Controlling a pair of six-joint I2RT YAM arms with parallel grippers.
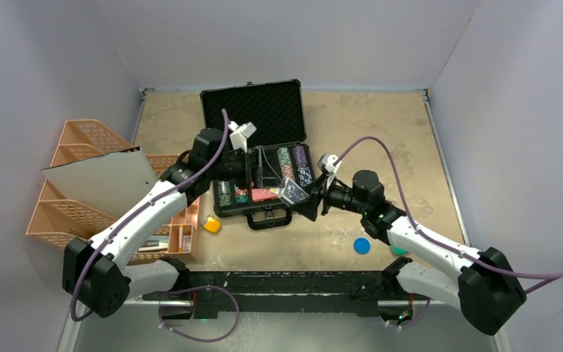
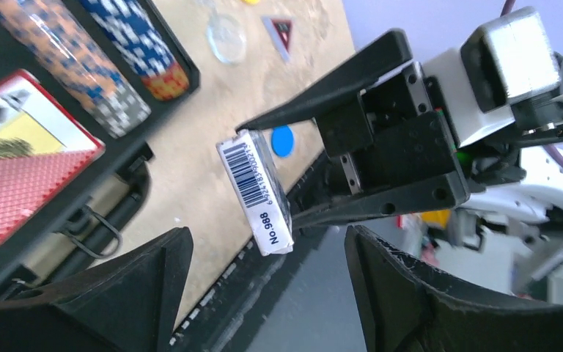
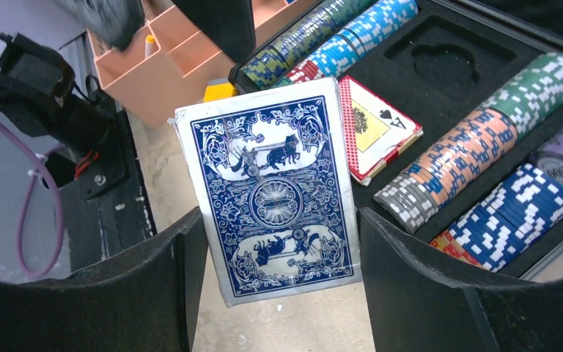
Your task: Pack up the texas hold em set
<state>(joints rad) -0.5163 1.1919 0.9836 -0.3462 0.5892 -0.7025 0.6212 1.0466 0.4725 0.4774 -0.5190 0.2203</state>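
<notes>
Grip status: the right gripper (image 3: 282,227) is clamped on the blue card deck (image 3: 278,194), pinching its two long edges with the patterned back towards the wrist camera. The left gripper (image 2: 264,253) stands wide and empty, facing the deck's barcoded end. Ahead and left of the right fingertips lies the open briefcase (image 1: 253,110), with chip stacks (image 3: 454,158) and the red deck (image 3: 377,125) seated. Expect a light, stiff box with a slick wrapper. An edge grip may let it pivot, so lower it flat.

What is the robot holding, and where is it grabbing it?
The right gripper pinches the blue card deck by its two long side edges. The left gripper holds nothing.
</notes>
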